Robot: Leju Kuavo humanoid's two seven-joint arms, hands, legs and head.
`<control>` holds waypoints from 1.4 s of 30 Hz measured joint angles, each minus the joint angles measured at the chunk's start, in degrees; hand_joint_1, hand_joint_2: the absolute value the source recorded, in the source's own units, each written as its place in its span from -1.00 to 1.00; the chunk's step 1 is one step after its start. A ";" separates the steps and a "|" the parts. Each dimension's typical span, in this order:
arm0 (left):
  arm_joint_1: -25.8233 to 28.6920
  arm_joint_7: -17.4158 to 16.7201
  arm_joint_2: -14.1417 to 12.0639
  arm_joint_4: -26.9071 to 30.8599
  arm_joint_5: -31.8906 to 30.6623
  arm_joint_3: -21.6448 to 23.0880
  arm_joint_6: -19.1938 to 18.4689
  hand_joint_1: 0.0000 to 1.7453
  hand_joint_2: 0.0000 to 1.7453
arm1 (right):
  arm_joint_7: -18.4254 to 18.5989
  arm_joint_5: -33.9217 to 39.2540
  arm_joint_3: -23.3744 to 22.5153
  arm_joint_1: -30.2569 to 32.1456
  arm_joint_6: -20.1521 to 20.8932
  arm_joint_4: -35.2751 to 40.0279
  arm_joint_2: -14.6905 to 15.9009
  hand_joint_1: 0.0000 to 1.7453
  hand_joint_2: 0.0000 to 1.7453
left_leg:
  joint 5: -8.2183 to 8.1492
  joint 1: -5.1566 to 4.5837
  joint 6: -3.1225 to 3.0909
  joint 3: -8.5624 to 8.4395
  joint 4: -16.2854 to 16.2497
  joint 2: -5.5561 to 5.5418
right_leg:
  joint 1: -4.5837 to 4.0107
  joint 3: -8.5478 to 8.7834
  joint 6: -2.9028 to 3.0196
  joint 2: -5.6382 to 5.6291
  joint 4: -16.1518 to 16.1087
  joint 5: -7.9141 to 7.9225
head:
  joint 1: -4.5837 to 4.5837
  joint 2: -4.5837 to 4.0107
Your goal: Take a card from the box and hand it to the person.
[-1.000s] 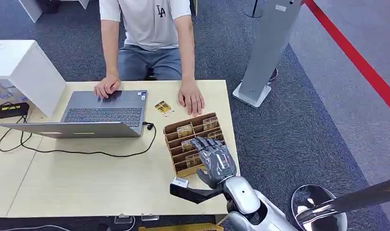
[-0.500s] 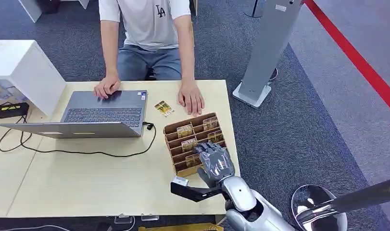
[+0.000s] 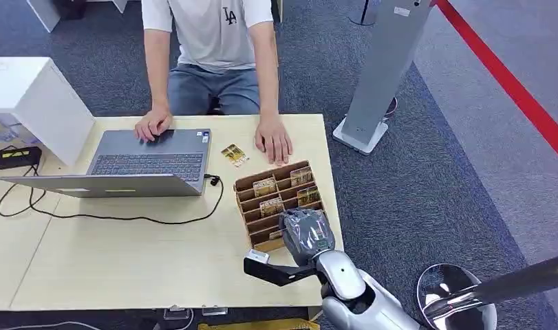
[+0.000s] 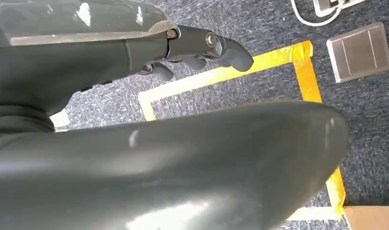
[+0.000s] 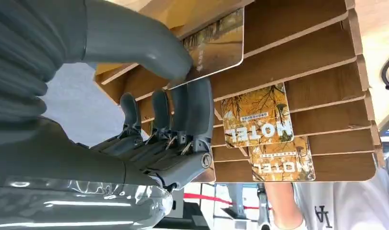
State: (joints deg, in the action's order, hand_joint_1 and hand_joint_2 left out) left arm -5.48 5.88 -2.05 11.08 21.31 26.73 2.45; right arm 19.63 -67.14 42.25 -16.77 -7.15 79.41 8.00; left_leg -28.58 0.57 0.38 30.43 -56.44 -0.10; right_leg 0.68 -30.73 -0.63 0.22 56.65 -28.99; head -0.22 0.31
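Pinching a glossy autumn-tree card [image 5: 216,43], right hand [image 5: 149,120] over box [image 5: 302,52].

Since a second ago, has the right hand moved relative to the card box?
Yes. The right hand has drawn back toward the robot, from the card box's middle rows to its near edge, pinching a card.

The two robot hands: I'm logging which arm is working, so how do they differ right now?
The right hand is at the wooden card box, pinching a card between thumb and fingers; the left hand holds nothing. The right hand is over the table; the left hangs over carpet. Both are grey.
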 joint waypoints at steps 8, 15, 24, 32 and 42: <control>0.03 0.00 -0.02 0.00 0.09 0.74 -0.02 -1.00 -1.00 | -0.02 0.42 0.31 0.02 0.00 -0.79 0.00 0.64 1.00 | 0.00 0.00 0.00 0.01 0.00 0.00 | 0.00 -0.01 0.00 0.00 0.00 0.00 | 0.00 0.00; 0.08 0.02 -0.26 0.00 0.44 1.22 -0.02 -1.00 -1.00 | -0.48 1.20 0.35 -0.09 -0.02 -1.03 -0.02 1.00 1.00 | 0.00 0.00 0.00 0.00 0.00 0.00 | 0.00 0.00 0.00 0.00 0.00 0.00 | 0.02 0.00; 0.11 0.17 -0.35 0.00 0.85 1.33 -0.19 -1.00 1.00 | -0.57 1.57 0.35 -0.16 -0.13 -1.01 -0.09 1.00 1.00 | 0.00 0.00 0.00 -0.03 0.00 0.00 | 0.00 0.02 0.00 0.00 0.00 0.00 | 0.00 0.00; 0.09 1.53 -0.63 0.00 2.05 1.55 -1.47 -1.00 1.00 | -0.98 2.03 0.35 -0.49 -0.11 -1.01 -0.09 1.00 1.00 | 0.00 0.00 0.00 -0.02 0.00 0.00 | 0.00 0.02 0.00 0.00 0.00 0.00 | -0.02 0.00; 0.20 1.27 -1.03 0.00 3.72 1.66 -1.14 -1.00 1.00 | -1.05 15.46 0.20 -10.29 9.47 8.56 3.35 1.00 1.00 | 0.06 0.00 0.05 0.01 -0.06 0.02 | 0.00 -0.06 0.09 -0.04 0.07 0.10 | -0.04 0.00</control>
State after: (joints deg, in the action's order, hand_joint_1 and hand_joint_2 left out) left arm -5.28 7.15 -3.08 11.08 25.03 28.39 1.31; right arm 18.58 -51.68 42.45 -27.06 2.32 87.96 11.35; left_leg -28.52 0.57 0.44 30.44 -56.51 -0.07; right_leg 0.68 -30.80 -0.55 0.17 56.72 -28.89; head -0.26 0.31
